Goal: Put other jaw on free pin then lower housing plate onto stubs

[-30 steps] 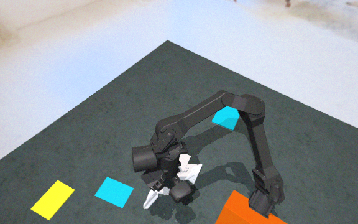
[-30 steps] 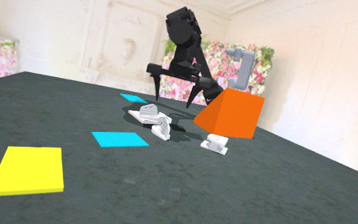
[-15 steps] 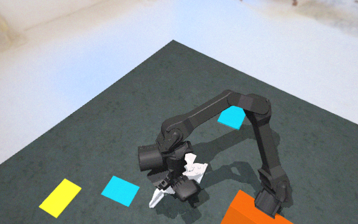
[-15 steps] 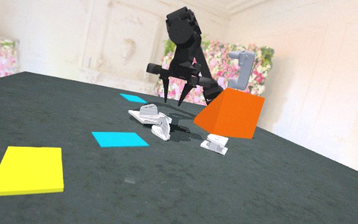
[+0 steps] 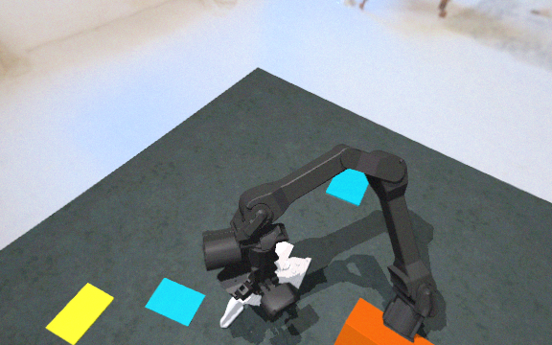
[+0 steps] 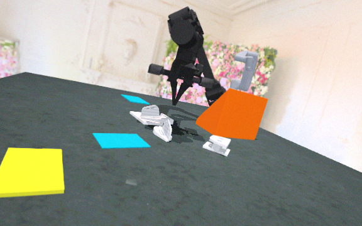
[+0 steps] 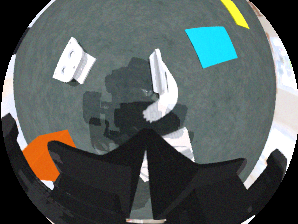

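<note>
One loose white gear-toothed jaw lies near the exterior frame's centre, just right of and below the white base assembly, while the holed white plate sits farther right, and the gripper, fingertips together and empty, hangs above.

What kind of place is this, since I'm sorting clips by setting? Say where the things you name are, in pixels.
Probably an ornate indoor room, perhaps an event hall: the exterior view shows molded wall panels (image 6: 129, 51), a flower-covered backdrop (image 6: 223, 59) and a framed floral panel (image 6: 1, 61).
</note>
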Controlling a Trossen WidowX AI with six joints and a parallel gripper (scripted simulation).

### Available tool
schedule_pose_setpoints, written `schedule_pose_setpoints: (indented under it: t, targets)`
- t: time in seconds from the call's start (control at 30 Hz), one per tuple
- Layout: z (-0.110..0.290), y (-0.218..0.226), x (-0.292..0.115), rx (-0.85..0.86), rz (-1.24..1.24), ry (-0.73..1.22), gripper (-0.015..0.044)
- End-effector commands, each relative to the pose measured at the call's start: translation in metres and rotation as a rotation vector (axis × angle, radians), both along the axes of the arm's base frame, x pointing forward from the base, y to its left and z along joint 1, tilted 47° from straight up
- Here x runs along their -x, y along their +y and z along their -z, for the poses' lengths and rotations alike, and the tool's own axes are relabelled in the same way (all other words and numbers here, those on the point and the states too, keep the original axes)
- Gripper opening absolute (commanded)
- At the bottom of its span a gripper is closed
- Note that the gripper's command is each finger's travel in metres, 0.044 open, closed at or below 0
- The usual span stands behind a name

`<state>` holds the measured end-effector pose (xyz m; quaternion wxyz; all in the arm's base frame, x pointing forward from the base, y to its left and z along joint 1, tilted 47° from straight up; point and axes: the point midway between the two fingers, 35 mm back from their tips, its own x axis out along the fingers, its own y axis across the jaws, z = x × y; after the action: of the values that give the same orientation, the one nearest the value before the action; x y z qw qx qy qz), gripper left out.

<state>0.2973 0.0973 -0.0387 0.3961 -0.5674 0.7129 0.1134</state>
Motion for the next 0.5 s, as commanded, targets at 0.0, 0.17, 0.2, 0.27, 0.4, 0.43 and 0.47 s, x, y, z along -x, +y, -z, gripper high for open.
schedule_pose_setpoints:
  t: [0.0,0.17,0.2,0.27,0.4,0.43,0.47]
  targets:
    - [0.0000,0.0000,0.0000,0.000,0.000,0.000,0.0000]
    - [0.0000,0.0000,0.0000,0.000,0.000,0.000,0.0000]
    - [0.0000,0.0000,0.0000,0.000,0.000,0.000,0.0000]
    - [0.0000,0.0000,0.0000,0.000,0.000,0.000,0.0000]
    - [0.0000,0.0000,0.0000,0.000,0.000,0.000,0.0105]
    - [0.0000,0.0000,0.0000,0.000,0.000,0.000,0.0131]
    - [0.0000,0.0000,0.0000,0.000,0.000,0.000,0.0157]
